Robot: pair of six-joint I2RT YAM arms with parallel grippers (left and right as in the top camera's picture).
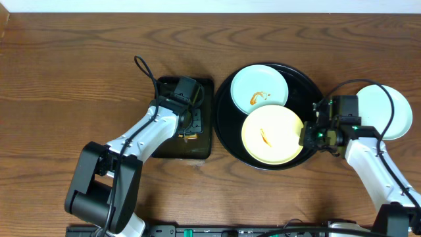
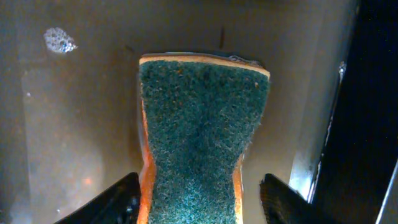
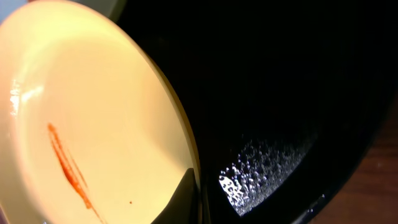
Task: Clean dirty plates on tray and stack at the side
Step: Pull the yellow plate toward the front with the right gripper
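The black tray holds a mint-green plate with an orange sauce squiggle and a yellow plate with a sauce streak. A clean mint-green plate lies on the wood to the right of the tray. My right gripper is at the yellow plate's right rim. In the right wrist view one finger lies on the yellow plate just inside the rim; the other finger is hidden beneath. My left gripper is down in the basin, with its fingers on either side of the sponge, and a gap shows at the right finger.
The rectangular black basin stands left of the tray, with shallow water and a patch of foam in it. The tray floor is wet with droplets. Bare wood-grain tabletop lies to the far left and along the back.
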